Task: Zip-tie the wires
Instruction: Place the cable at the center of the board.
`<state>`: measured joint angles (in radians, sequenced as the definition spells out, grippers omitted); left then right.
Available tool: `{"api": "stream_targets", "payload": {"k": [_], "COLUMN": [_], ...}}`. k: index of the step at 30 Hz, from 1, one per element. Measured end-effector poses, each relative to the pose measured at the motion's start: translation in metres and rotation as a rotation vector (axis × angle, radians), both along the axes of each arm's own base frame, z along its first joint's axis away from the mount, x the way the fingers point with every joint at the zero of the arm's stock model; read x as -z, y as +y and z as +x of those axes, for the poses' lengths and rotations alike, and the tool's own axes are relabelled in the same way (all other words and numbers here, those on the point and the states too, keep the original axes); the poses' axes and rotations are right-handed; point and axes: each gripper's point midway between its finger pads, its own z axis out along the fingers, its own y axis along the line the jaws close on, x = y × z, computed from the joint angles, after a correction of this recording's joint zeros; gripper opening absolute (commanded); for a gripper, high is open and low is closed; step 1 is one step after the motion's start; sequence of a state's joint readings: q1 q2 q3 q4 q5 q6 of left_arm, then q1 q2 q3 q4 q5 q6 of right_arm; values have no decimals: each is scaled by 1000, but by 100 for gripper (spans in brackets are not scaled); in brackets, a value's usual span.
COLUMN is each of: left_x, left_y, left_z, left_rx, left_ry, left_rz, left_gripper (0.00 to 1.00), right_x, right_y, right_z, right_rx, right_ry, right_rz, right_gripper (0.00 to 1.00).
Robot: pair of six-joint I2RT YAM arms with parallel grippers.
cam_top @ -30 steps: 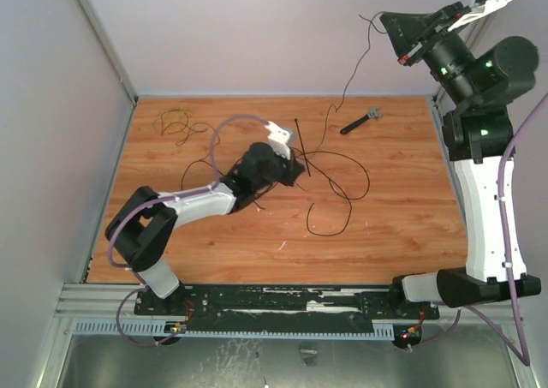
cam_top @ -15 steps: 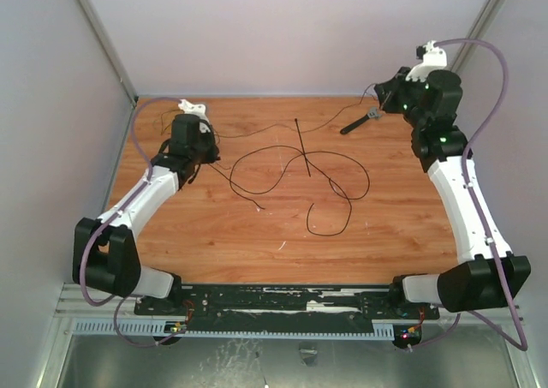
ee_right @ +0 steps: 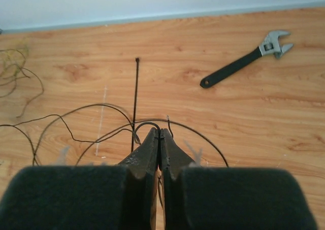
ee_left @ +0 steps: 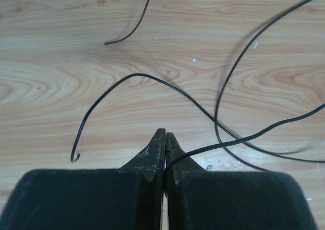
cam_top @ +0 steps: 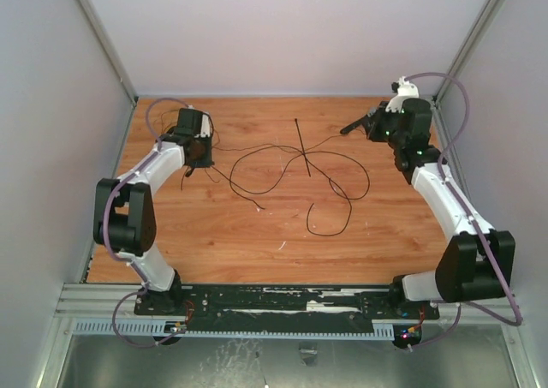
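The wires (cam_top: 369, 181) lie in loose dark loops across the middle of the wooden table (cam_top: 257, 259). The zip tie (cam_top: 302, 148), a short straight black strip, lies among them at the back centre. My left gripper (cam_top: 199, 155) is at the far left, low over the table. In the left wrist view it (ee_left: 165, 134) is shut on a wire strand (ee_left: 132, 75) that leaves between the jaws to the right. My right gripper (cam_top: 373, 128) is at the far right. In the right wrist view it (ee_right: 160, 132) is shut on a wire end (ee_right: 193, 129), with the zip tie (ee_right: 135, 103) just beyond.
A dark-handled wrench (ee_right: 244, 65) lies at the back right, next to my right gripper, partly hidden in the top view (cam_top: 349, 129). Thin yellowish wire (ee_right: 12, 67) lies at the far back left. Grey walls enclose the table on three sides.
My left arm swung from the table's centre to the far left. My right arm came down from high at the back right. The wire now lies stretched wider between them.
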<state>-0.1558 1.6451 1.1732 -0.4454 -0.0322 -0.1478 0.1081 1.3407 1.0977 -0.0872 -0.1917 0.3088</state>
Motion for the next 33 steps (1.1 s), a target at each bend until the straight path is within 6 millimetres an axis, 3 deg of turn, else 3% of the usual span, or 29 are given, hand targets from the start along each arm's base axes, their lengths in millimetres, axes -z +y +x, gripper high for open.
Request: {"api": "stream_targets", "payload": {"k": [5, 12, 17, 23, 26, 30, 33], "left_x": [15, 41, 63, 65, 66, 70, 67], "left_y": [2, 3, 4, 5, 5, 6, 7], "left_z": [7, 1, -8, -11, -12, -18, -23], "left_rx": [22, 38, 49, 54, 55, 57, 60], "left_ry": [72, 156, 232, 244, 248, 263, 264], "left_rz": [31, 46, 58, 63, 65, 68, 71], "left_gripper": [0, 1, 18, 33, 40, 60, 68], "right_x": [46, 114, 143, 165, 166, 163, 164], "right_y": [-1, -5, -11, -21, -24, -25, -27], "right_z": [14, 21, 18, 19, 22, 23, 21], "right_rx": [10, 20, 35, 73, 79, 74, 66], "right_ry": [97, 262, 345, 425, 438, 448, 463], "right_rz": [-23, -69, -109, -147, -151, -164, -183], "right_gripper": [0, 0, 0, 4, 11, 22, 24]}}
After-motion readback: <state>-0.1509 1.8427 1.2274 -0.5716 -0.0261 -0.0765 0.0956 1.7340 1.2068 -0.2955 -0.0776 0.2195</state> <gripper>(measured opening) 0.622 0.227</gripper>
